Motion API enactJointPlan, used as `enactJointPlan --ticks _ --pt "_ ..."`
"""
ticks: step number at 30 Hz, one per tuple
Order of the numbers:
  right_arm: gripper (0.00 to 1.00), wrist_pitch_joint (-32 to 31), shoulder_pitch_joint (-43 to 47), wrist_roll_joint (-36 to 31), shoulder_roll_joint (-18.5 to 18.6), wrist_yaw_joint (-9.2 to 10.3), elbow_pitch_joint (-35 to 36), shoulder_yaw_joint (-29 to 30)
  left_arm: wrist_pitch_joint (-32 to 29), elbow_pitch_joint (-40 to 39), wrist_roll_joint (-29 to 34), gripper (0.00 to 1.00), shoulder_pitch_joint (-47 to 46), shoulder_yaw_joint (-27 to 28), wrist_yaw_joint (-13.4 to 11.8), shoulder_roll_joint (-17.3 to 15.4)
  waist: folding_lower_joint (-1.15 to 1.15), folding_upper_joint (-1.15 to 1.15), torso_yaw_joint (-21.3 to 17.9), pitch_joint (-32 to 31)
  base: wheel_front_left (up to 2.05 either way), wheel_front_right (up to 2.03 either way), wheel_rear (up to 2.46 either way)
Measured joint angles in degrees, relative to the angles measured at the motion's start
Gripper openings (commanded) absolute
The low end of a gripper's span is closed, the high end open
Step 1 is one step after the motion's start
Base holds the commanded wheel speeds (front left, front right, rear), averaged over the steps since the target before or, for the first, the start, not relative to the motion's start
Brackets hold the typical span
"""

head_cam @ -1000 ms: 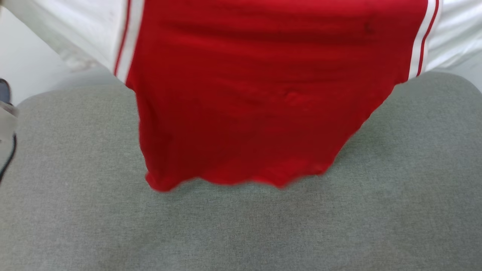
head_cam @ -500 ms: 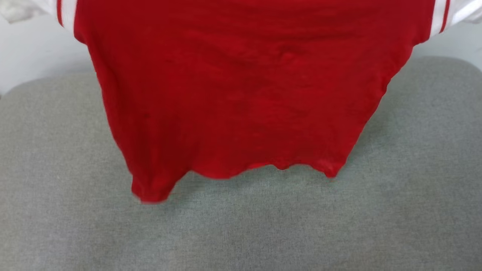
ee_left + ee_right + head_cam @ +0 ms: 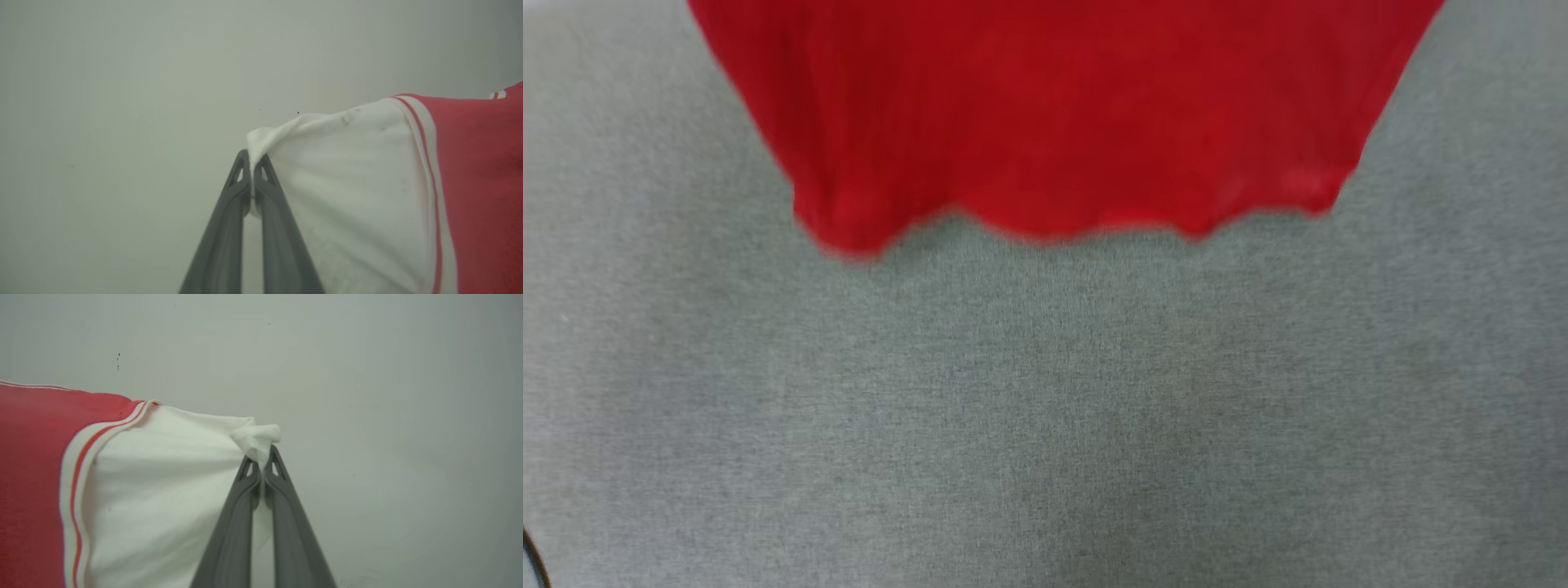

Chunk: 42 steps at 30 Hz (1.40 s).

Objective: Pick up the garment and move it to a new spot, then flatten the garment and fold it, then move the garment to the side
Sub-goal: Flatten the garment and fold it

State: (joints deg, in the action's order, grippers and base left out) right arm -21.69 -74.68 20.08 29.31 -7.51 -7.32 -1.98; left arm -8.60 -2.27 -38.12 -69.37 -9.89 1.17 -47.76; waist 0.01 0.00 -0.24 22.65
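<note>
The garment [image 3: 1062,114] hangs in the air, spread wide, and its red body fills the top of the head view with the wavy hem loose above the grey surface. In the left wrist view my left gripper [image 3: 250,163] is shut on the edge of one white sleeve [image 3: 347,196]. Beyond that sleeve run the striped trim and the red body. In the right wrist view my right gripper [image 3: 261,457] is shut on the bunched tip of the other white sleeve [image 3: 163,477].
A grey fabric-covered surface [image 3: 1045,425] spreads below the hanging hem across the head view. A dark cable [image 3: 533,559] curls at its lower left corner. Behind both grippers stands a plain pale wall [image 3: 122,102].
In the head view the shirt's hem has gone from mid-picture to the upper third, and the white sleeves and the pale floor have left the top; the picture has shifted too.
</note>
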Motion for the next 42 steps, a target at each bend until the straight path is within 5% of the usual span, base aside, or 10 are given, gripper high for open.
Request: enactJointPlan --ticks 12,22,32,42 --pt "0.00 8.0 -23.5 -8.1 -7.0 -0.03 -20.8 4.5 10.1 23.4 4.0 0.00 -25.9 -3.1 2.4 9.2 0.01 0.00 1.4 12.6 0.00 0.00 0.00" --pt "0.00 13.9 -24.3 -8.1 -8.1 -0.02 -29.7 2.2 17.1 36.1 4.8 0.00 -29.1 -7.1 4.5 14.5 0.01 0.00 3.1 17.8 0.00 0.00 0.00" --pt "0.00 16.5 -7.2 -0.3 -8.8 0.01 -36.2 -2.5 23.0 42.3 4.2 0.00 -11.2 -13.3 5.9 20.6 0.00 0.00 4.3 13.6 0.00 0.00 0.00" --pt "0.00 14.1 18.4 12.9 -3.4 0.01 -29.4 -11.9 23.5 40.1 2.0 0.00 16.4 -17.5 6.2 21.7 -0.01 0.00 4.4 3.2 0.00 0.00 0.00"
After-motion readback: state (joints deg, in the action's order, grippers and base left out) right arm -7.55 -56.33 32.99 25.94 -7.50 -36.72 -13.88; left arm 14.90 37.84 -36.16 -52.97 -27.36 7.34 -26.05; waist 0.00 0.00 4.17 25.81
